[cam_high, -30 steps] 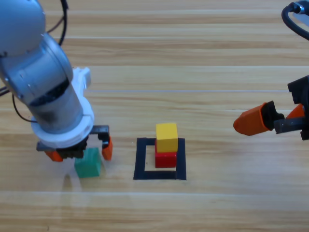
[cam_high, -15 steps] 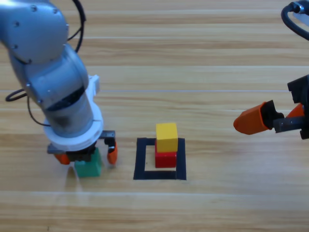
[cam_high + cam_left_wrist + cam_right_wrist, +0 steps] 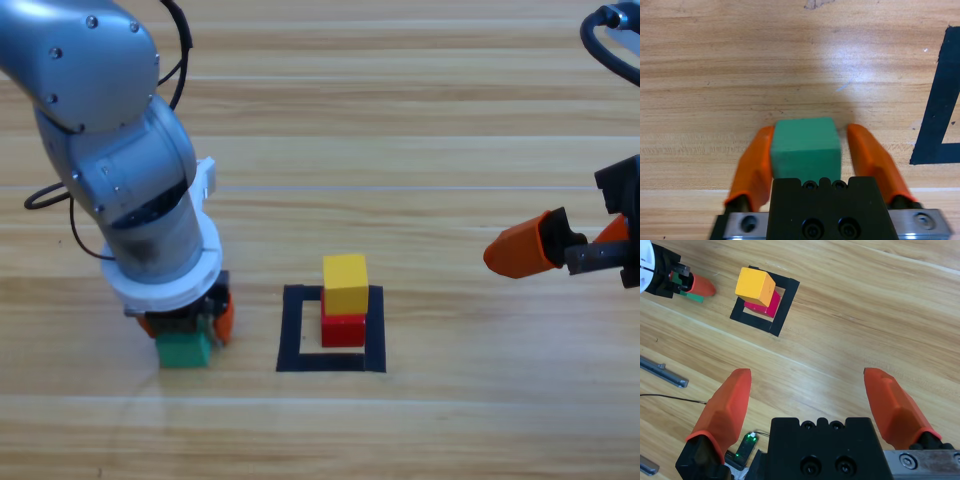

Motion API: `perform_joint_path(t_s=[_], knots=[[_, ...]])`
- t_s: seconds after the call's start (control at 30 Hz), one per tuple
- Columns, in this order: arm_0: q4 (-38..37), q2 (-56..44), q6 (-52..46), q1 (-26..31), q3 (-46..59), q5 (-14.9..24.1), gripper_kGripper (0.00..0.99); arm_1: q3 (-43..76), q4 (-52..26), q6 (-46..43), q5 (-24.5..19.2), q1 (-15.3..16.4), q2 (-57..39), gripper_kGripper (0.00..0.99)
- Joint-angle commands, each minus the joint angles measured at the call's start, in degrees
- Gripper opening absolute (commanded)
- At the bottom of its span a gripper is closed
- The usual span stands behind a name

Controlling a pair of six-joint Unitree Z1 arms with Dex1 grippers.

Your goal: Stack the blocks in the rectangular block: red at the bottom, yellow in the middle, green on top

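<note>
The green cube (image 3: pixel 183 349) (image 3: pixel 805 150) rests on the wood left of the black tape rectangle (image 3: pixel 295 325). My left gripper (image 3: pixel 186 322) (image 3: pixel 809 137) is down over it, open, one jaw on each side. One jaw touches the cube and a thin gap shows at the other. Inside the rectangle (image 3: pixel 785 307) the yellow cube (image 3: pixel 345 283) (image 3: pixel 756 285) sits on the red cube (image 3: pixel 343 329) (image 3: pixel 762 307), set toward its right half. My right gripper (image 3: pixel 568 245) (image 3: pixel 807 375) waits at the right edge, open wide and holding nothing.
A black cable (image 3: pixel 40 195) trails behind the left arm. In the right wrist view a metal rail (image 3: pixel 665 372) and a small board with a green light (image 3: pixel 742 447) lie near that gripper.
My left gripper has shifted right and lowered over the green cube, and its jaws have narrowed from wide apart to close beside it. The right arm and the stack have not moved.
</note>
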Motion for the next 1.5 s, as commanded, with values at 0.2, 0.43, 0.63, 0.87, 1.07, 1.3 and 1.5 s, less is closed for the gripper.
perform_joint_path(t_s=[0.2,0.43,0.63,0.87,1.07,1.3,1.5], knots=[[5.0,-3.7,6.3,2.0,-2.3,-0.8,0.055,1.6,-1.8,0.4,-1.0,-1.6,2.8,0.990],[18.0,0.2,11.1,2.0,-24.8,-1.7,0.008,1.6,-1.7,0.4,-0.8,-1.6,2.7,0.990],[30.6,8.4,8.7,0.7,-45.6,-2.3,0.009,1.6,-1.8,0.3,-0.7,-1.6,2.6,0.990],[38.6,14.3,1.2,-3.1,-54.7,-2.1,0.014,1.6,-1.8,0.2,-0.5,-1.6,2.6,0.990],[42.4,17.8,-1.5,-5.3,-59.9,-2.2,0.014,1.5,-1.8,0.2,-0.3,-1.7,2.5,0.990],[42.5,17.8,-4.3,-8.4,-61.1,-1.6,0.014,1.5,-1.7,0.2,0.0,-1.7,2.5,0.990],[42.5,19.1,-5.0,-10.0,-61.8,-1.2,0.014,1.6,-1.7,0.1,0.0,-1.7,2.5,0.990]])
